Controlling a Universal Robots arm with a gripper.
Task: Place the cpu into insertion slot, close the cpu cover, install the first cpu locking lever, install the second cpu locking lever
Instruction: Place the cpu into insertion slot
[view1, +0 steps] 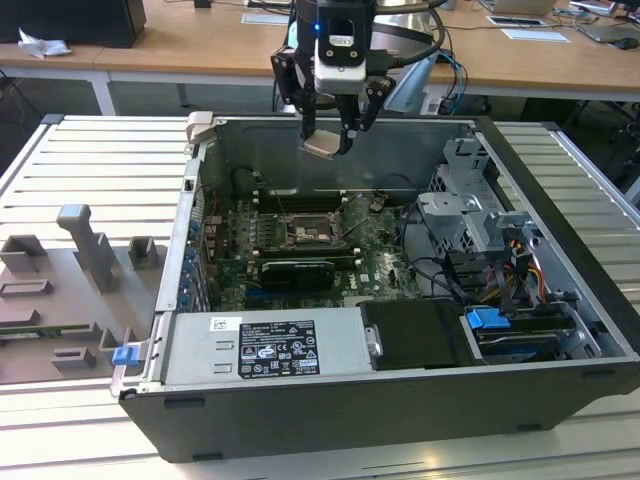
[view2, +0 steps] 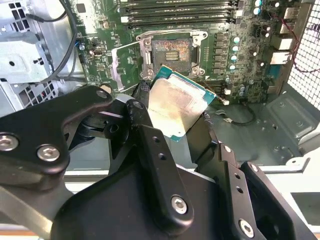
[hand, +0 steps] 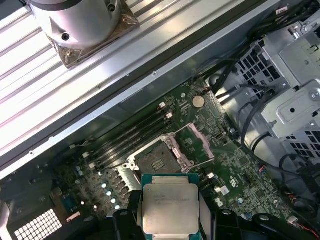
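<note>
My gripper (view1: 328, 143) hangs above the open computer case, shut on the cpu (view1: 324, 146), a flat square chip with a pale metal top. In both wrist views the cpu (view2: 176, 104) (hand: 170, 204) sits clamped between the black fingers (view2: 145, 132), tilted and well above the board. The insertion slot (view1: 305, 235) (view2: 171, 51) (hand: 156, 162) lies bare on the green motherboard below. The cpu cover (view2: 126, 62) (hand: 200, 144), a silvery frame plate, stands flipped open beside the slot.
Long memory slots (view1: 300, 200) run behind the socket and a black graphics card (view1: 295, 272) lies in front of it. A power supply (view1: 265, 350), drive cage (view1: 470, 205) and cables (view1: 500, 270) crowd the case. Grey fixtures (view1: 80, 270) stand at the exterior view's left.
</note>
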